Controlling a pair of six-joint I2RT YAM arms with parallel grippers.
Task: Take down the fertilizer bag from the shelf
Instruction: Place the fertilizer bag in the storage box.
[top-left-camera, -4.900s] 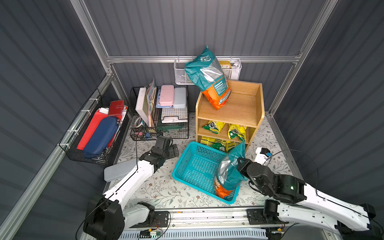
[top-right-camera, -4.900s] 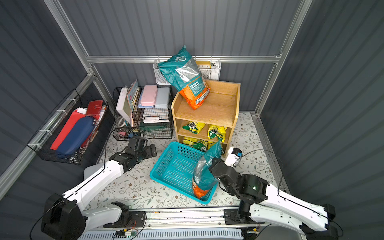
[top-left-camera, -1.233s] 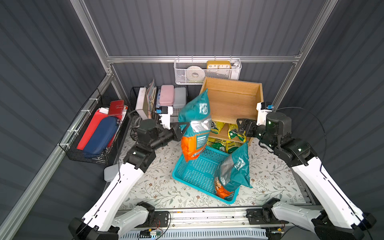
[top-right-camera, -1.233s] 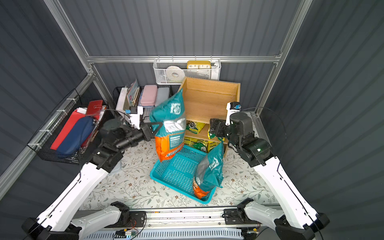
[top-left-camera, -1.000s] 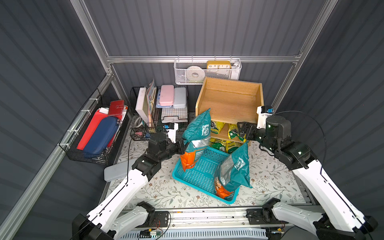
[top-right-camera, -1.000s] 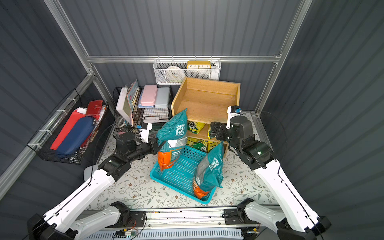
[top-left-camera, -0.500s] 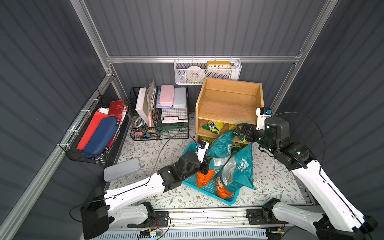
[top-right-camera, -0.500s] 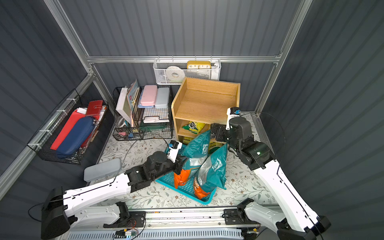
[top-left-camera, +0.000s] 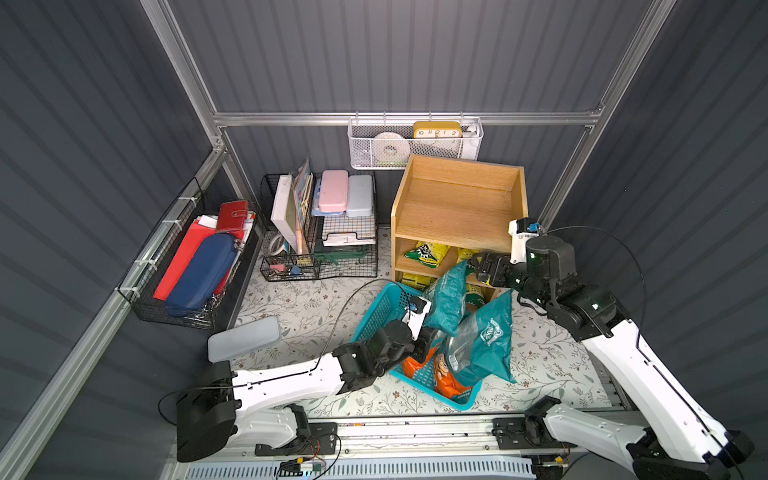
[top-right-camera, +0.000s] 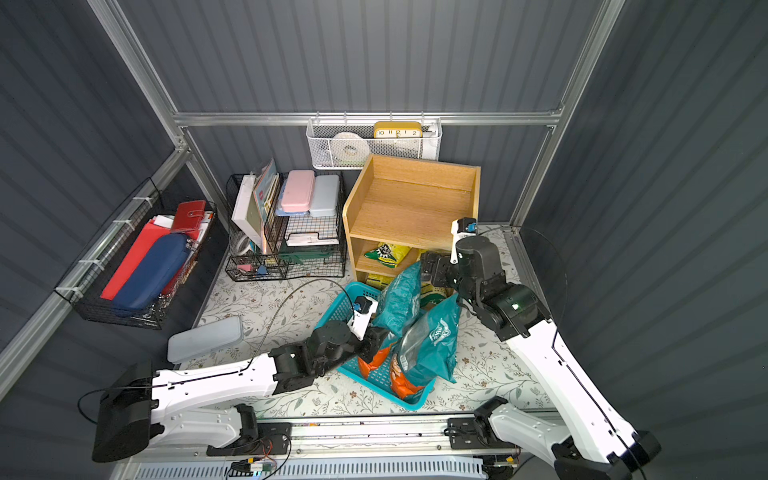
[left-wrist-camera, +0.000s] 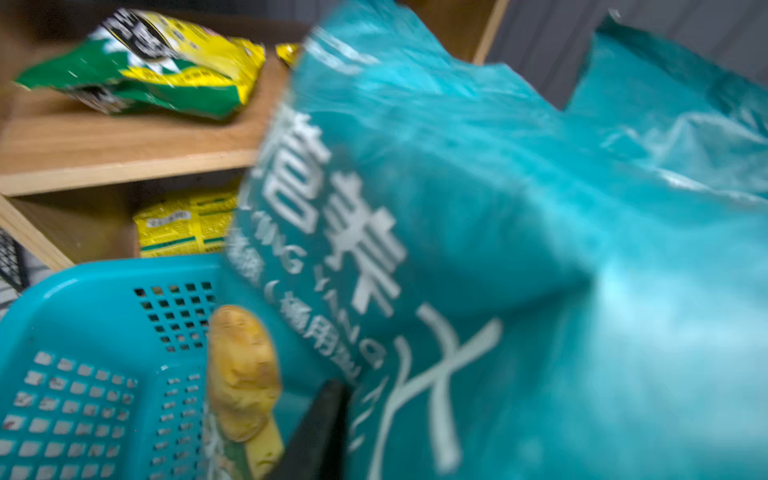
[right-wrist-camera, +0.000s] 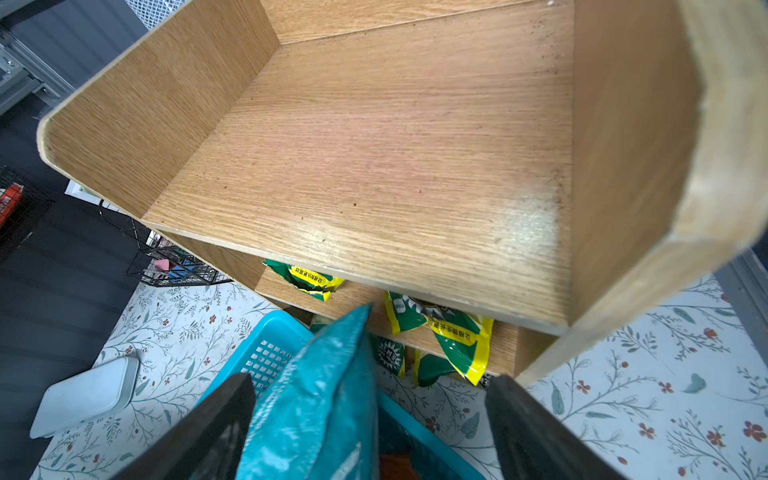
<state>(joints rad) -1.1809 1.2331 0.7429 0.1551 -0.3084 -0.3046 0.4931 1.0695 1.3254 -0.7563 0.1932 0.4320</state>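
Though the top tier of the light-wood shelf (top-left-camera: 453, 208) lies bare, I would not call this settled from where I stand. The teal-and-orange fertilizer bag (top-left-camera: 446, 299) is down in the teal plastic basket (top-left-camera: 376, 309) just in front of the shelf. It stands on its orange end, tilted, leaning against a second fertilizer bag (top-left-camera: 484, 345) on the basket's right.

The left gripper (top-left-camera: 426, 345) sits low at the bag's near-left side. Its wrist view shows only one dark finger (left-wrist-camera: 320, 424) beside the foil, so I cannot tell whether it pinches the bag or is clear of it. The right gripper (top-left-camera: 482, 266) hangs at the shelf front with its fingers spread wide, the bag's top edge between them and not clamped.

My worry is that the bag looks tall and floppy. Unsupported, it could slump over the far rim toward the lower tiers. It could also snag a right finger if that arm swings sideways.
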